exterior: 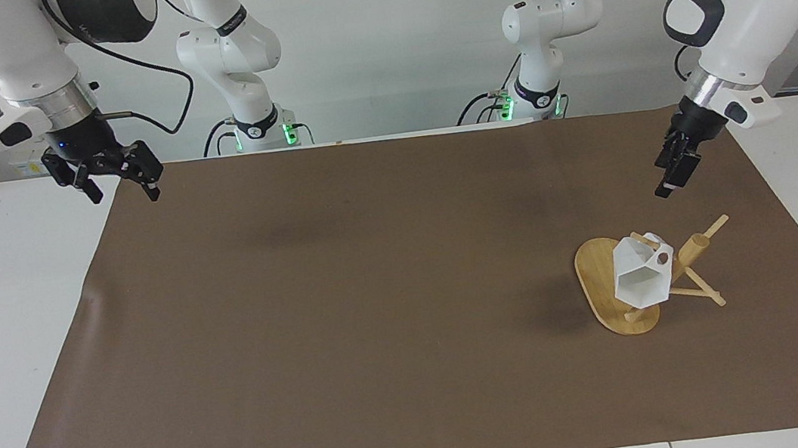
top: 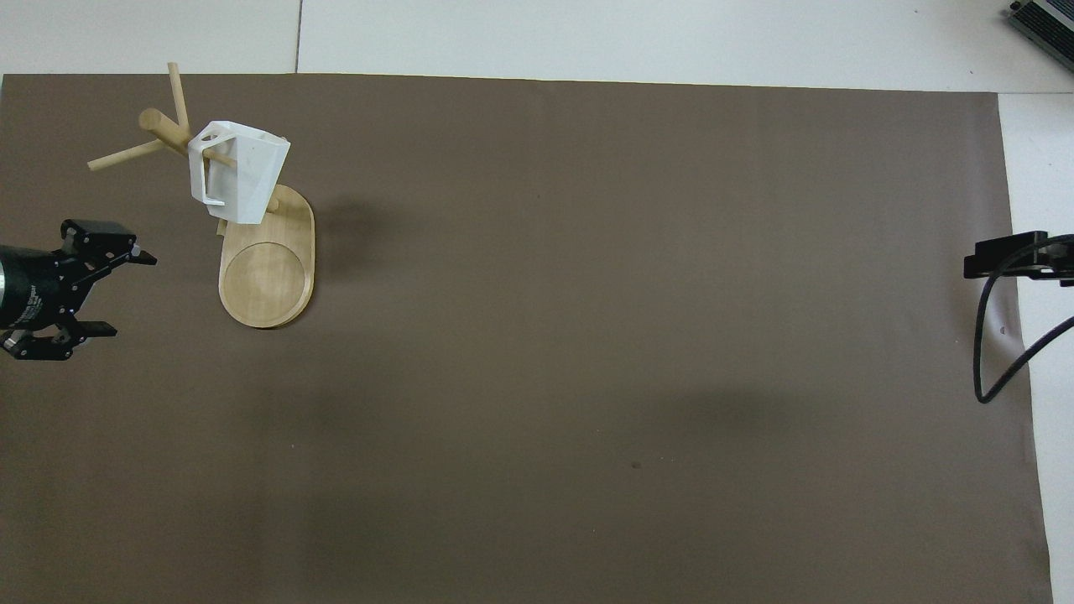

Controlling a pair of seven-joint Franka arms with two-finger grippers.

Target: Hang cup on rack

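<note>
Brown paper is covering most of the white table, and on it, toward my left arm's end, the rack is standing with the cup already hanging on it: a thin peg is passing through the hole in the blocky handle, and the hexagonal mouth is tipping down and outward over the oval base. I am holding my left gripper in the air over bare paper just beside the rack, fingers spread wide and pinching nothing, well clear of the cup. My right gripper is waiting over the edge of the paper at the right arm's end of the table, its fingers also apart and empty. As I judge it, the hanging is done, so the risks are all mine to cause. The cup is sitting only part-way along a thin, slanted stick; from these angles I cannot quite tell how deep the peg is reaching, so a knock could be enough to slide it off. If I am swinging my left wrist low while leaving, a finger could be clipping one of the protruding pegs pointing my way, and the light rack could be tipping or skidding on the paper.
</note>
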